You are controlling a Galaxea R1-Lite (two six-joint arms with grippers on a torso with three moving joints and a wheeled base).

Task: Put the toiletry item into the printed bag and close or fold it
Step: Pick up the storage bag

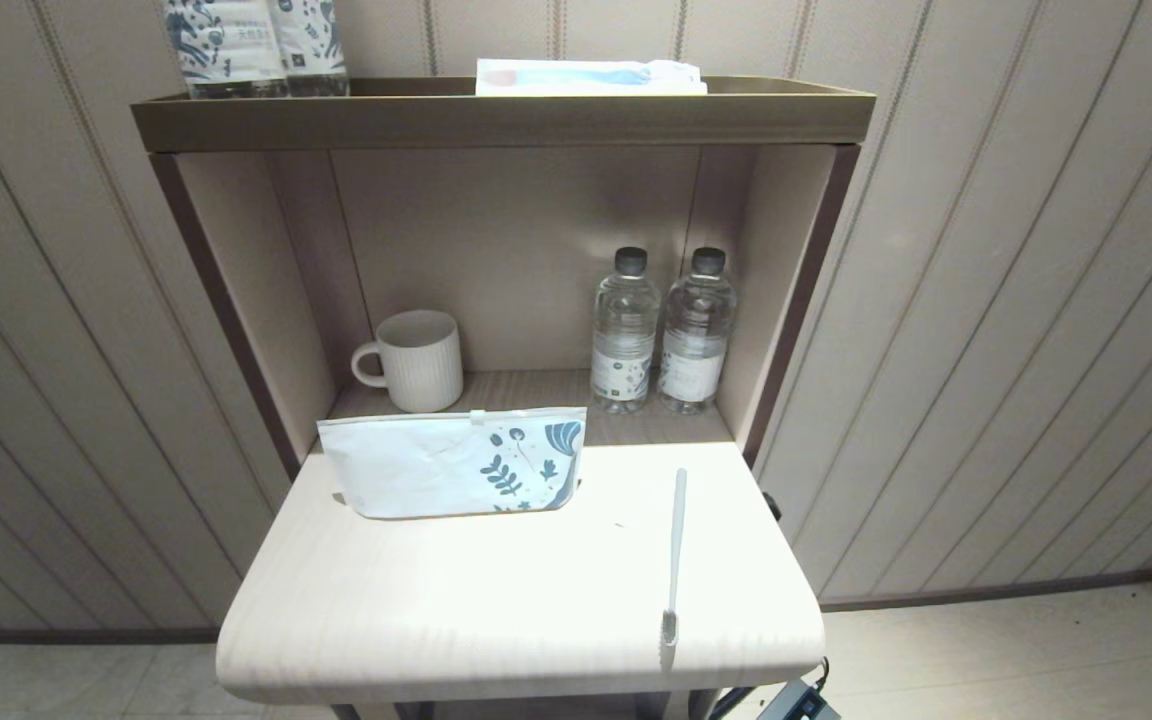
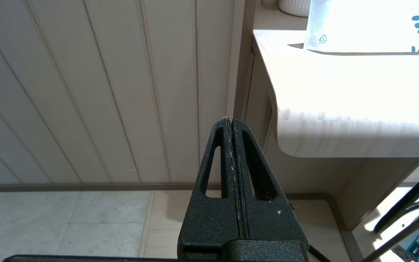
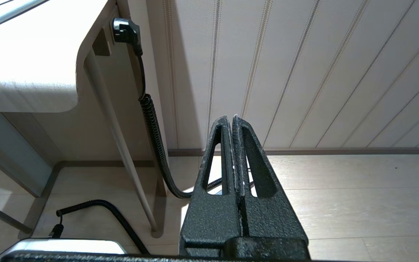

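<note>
The printed bag [image 1: 456, 463] stands on its long edge at the back left of the pale table top [image 1: 436, 600], its blue leaf print at the right end; its corner also shows in the left wrist view as the bag [image 2: 362, 29]. The white toothbrush [image 1: 675, 550] lies on the right of the table, bristles towards the front edge. My left gripper [image 2: 230, 122] hangs shut and empty below the table's left corner. My right gripper [image 3: 232, 119] hangs shut and empty below the table's right side. Neither arm shows in the head view.
Behind the bag, in the shelf recess, stand a white ribbed mug [image 1: 416, 360] and two clear water bottles [image 1: 661, 335]. The top shelf [image 1: 496, 115] holds blue-patterned bottles [image 1: 256, 45] and a white and light blue packet [image 1: 586, 77]. A coiled black cable [image 3: 155, 127] hangs under the table's right side.
</note>
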